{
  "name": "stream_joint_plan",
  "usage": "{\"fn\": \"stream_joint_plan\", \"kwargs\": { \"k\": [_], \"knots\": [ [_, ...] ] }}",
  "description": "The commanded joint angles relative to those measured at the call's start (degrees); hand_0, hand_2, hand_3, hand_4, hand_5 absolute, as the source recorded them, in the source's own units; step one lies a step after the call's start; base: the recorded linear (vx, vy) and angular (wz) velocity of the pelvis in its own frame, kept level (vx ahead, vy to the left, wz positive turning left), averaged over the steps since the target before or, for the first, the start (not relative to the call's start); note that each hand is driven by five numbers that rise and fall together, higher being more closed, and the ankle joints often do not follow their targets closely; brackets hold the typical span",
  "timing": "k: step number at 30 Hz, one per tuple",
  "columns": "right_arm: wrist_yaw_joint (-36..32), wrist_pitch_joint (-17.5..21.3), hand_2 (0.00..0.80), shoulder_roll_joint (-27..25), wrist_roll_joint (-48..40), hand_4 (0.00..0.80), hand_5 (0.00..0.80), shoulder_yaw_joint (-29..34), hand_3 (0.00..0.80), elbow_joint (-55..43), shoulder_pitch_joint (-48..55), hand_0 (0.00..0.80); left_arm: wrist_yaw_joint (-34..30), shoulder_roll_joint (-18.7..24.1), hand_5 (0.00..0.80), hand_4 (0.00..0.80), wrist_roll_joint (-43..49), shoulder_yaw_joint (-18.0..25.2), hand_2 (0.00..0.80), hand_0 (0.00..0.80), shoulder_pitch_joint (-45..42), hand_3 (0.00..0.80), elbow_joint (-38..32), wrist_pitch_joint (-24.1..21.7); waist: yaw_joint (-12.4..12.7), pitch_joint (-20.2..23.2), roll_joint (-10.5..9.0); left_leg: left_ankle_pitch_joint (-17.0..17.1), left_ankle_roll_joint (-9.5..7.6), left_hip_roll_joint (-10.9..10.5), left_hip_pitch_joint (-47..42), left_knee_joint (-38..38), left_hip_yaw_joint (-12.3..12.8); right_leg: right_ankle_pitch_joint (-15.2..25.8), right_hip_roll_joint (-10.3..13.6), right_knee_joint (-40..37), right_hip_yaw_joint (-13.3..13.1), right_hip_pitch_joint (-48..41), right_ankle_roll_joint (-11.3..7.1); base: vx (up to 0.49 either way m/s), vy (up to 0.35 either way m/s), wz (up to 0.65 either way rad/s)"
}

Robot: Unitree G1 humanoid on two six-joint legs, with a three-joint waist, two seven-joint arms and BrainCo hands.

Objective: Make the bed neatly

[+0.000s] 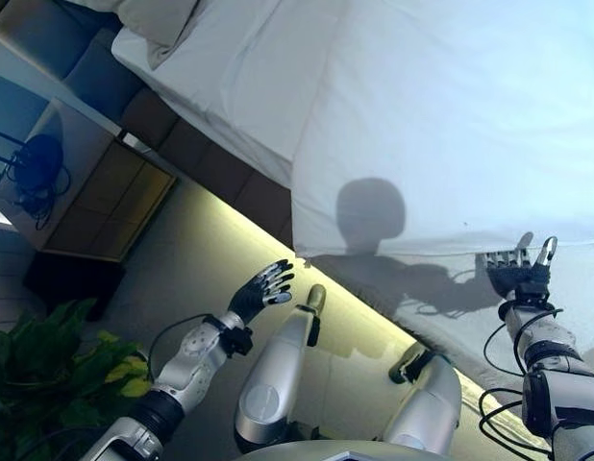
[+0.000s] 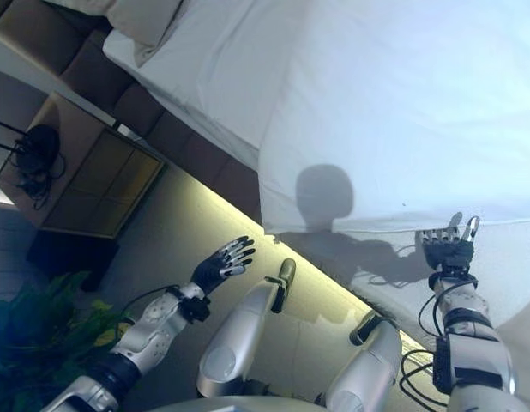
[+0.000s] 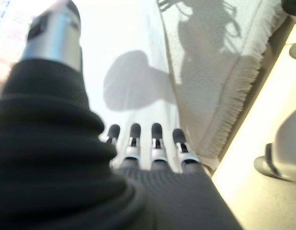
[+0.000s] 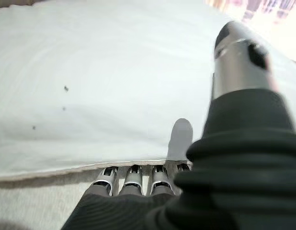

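Note:
A white duvet point(image 1: 451, 125) covers most of the bed, and its near edge runs along the bed's side. Beyond its left edge lies bare white sheet point(image 1: 230, 77), with a pillow point(image 1: 158, 19) at the head end. My right hand point(image 1: 518, 269) is open, its fingers straight and resting at the duvet's near edge point(image 4: 90, 165), over a pale fringed blanket point(image 3: 224, 72) that hangs below it. My left hand point(image 1: 261, 291) is open too and hovers above the floor beside the bed, touching nothing. In its wrist view its fingers point(image 3: 156, 143) point toward the duvet and the fringed blanket.
A brown padded headboard point(image 1: 86, 67) stands at the upper left. Beside it is a wooden nightstand point(image 1: 95, 182) with a dark object and cords point(image 1: 33, 173) on top. A green plant point(image 1: 47, 365) fills the lower left corner. A lit strip of floor point(image 1: 230, 250) runs along the bed's base.

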State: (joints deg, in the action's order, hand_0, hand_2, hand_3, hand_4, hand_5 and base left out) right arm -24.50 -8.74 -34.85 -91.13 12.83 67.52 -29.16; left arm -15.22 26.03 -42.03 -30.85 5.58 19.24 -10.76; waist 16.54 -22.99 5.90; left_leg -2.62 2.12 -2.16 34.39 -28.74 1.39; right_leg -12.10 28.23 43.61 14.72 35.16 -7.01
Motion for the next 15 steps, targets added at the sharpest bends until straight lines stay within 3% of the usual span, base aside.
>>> {"fn": "stream_joint_plan", "kwargs": {
  "k": [1,11,15],
  "knots": [
    [-0.3,0.0,0.8,-3.4,1.2,0.8,0.8,0.2,0.8,-5.8,-2.7,0.8,-0.8,0.1,0.0,0.0,-2.0,-0.1,0.0,0.0,-0.3,0.0,0.1,-4.4,0.6,2.4,1.09,-0.7,0.9,3.2,-3.1,1.2,-1.5,18.0,0.2,-8.2,-3.5,3.4,-6.78,0.035,0.014,0.0],
    [3.3,0.8,0.8,-2.1,1.3,0.8,0.8,-0.4,0.8,-5.2,-2.9,0.8,-0.1,-0.3,0.0,0.0,-2.8,-0.1,0.0,0.0,-1.0,0.0,0.5,-6.1,0.1,2.0,1.32,0.0,0.94,3.5,-3.4,1.9,-1.5,17.5,-0.6,-8.3,-3.5,2.8,-6.75,-0.005,0.016,-0.01],
    [3.2,3.2,0.8,-1.2,4.8,0.8,0.8,-1.3,0.8,-3.8,-1.7,0.8,0.1,-0.5,0.0,0.0,-2.8,0.6,0.0,0.0,-1.3,0.0,-0.1,-7.0,0.2,1.7,1.0,0.2,1.11,4.0,-4.3,2.8,-1.1,17.2,-0.9,-9.8,-2.7,0.8,-6.62,-0.044,0.03,-0.08]
  ]
}}
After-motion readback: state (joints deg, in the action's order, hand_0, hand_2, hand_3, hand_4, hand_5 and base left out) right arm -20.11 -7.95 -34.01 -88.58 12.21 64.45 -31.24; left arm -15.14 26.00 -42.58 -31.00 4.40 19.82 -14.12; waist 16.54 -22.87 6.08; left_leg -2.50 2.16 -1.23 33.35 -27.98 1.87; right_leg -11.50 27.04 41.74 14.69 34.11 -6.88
